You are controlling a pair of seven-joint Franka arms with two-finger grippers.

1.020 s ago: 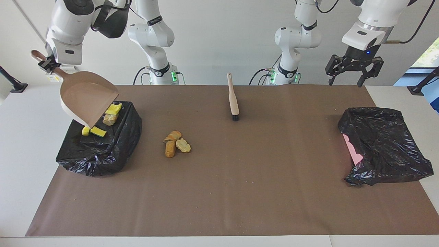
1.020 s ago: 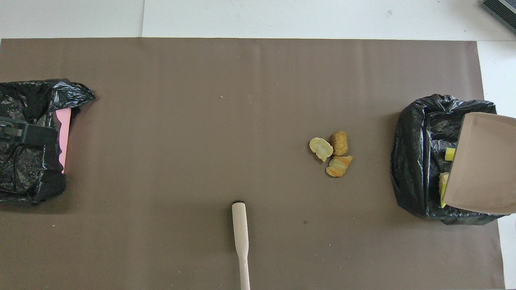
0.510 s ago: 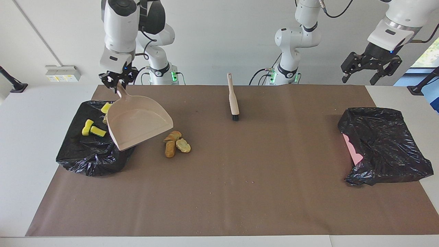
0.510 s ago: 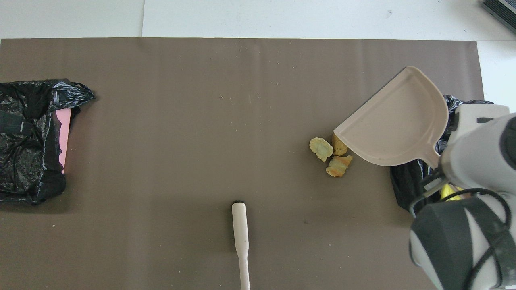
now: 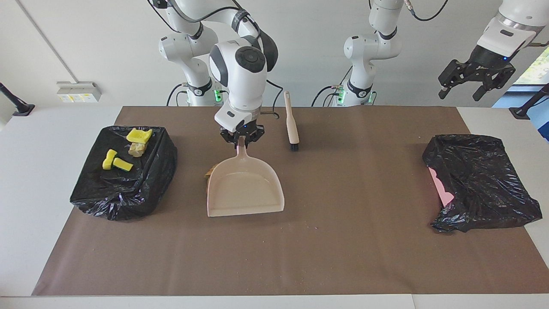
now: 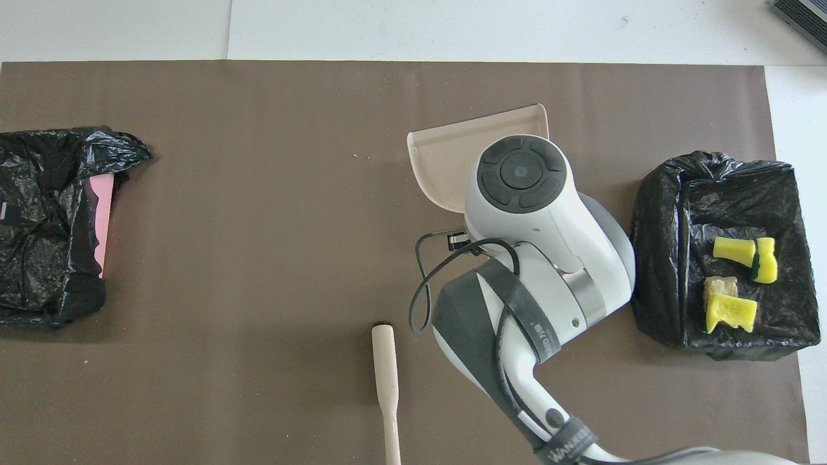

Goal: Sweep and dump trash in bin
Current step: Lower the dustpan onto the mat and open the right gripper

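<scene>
Dustpan (image 5: 244,189) placement is the step in hand, by my reading. The right gripper (image 5: 241,139) is pinched tight on the pan's handle just above the centre of the facing view. The pan tilts down over the brown mat (image 5: 343,240) with its open lip toward the bottom of the frame. Yellow sponge scraps (image 5: 116,163) and a tan bit already lie on the black-bagged bin (image 5: 128,193) at the left of that frame, at the right arm's end of the table. Only a tan sliver of a bread-like chunk (image 5: 209,173) peeks out at the pan's upper left edge; the rest, if any, is hidden under the pan, and the arm hides that spot in the overhead view. To do this well, the pan should not come down on the chunk. It should sit beside it, lip flat on the mat and facing the chunk, so nothing slips underneath when swept. The brush (image 5: 292,122) lies unheld on the mat at upper centre, close to the pan handle. The left gripper (image 5: 477,79) waits with fingers spread at the upper right of the frame, above the second black bag (image 5: 480,180). The right gripper will likely have to fetch the brush itself once it lets go of the pan.
</scene>
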